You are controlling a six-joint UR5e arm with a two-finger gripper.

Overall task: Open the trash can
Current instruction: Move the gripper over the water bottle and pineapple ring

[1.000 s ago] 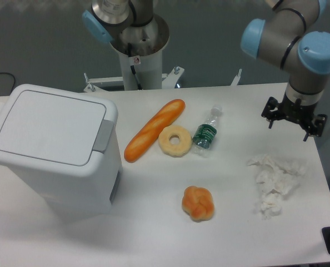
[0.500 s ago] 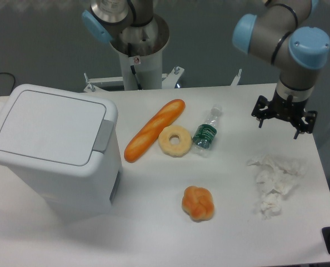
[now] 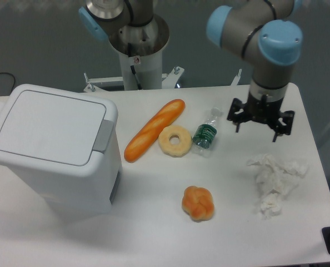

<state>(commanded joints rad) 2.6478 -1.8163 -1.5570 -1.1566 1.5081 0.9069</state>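
Note:
The trash can (image 3: 51,150) is a large white boxy bin on the left of the table. Its flat lid is down, and the grey latch tab (image 3: 103,136) sits on its right edge. My gripper (image 3: 260,118) hangs over the right half of the table, far from the bin, just right of the plastic bottle. It points down and I see it from above. Its dark fingers look spread, with nothing between them.
Between bin and gripper lie a baguette (image 3: 154,129), a ring-shaped pastry (image 3: 175,140) and a small plastic bottle (image 3: 207,132). A knotted bun (image 3: 198,203) lies nearer the front. Crumpled white tissue (image 3: 274,182) lies at the right. The arm's base column (image 3: 138,55) stands behind the table.
My gripper has moved steadily left, from near the table's right edge to just right of the bottle. The bin and the other items have not moved.

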